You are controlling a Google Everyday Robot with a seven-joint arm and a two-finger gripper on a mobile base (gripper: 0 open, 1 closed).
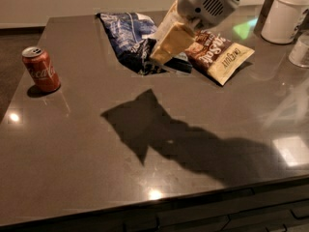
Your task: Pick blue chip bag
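Tabletop [72, 168] of dark, polished stone fills your view, and at its left side a red aluminium cola can [41, 69] stands upright, well apart from everything else. Moving right, you come to the blue chip bag [126, 36], a crinkled dark navy foil packet with white and light-blue print, which is held up above the back middle of the table. It hangs tilted with its lower corner pointing down. Its broad dark shadow [145, 124] lies apart from it on the surface nearer you, so the bag is off the table. Just to the right, the gripper [163, 56], with cream-coloured fingers [171, 37] under a white arm housing, is clamped onto the bag's right edge. Beside and partly behind it, a larger tan-and-brown foil snack bag [222, 54] lies flat. At the far right you have a white lidded plastic container [289, 16] and the edge of a clear glass [301, 52].
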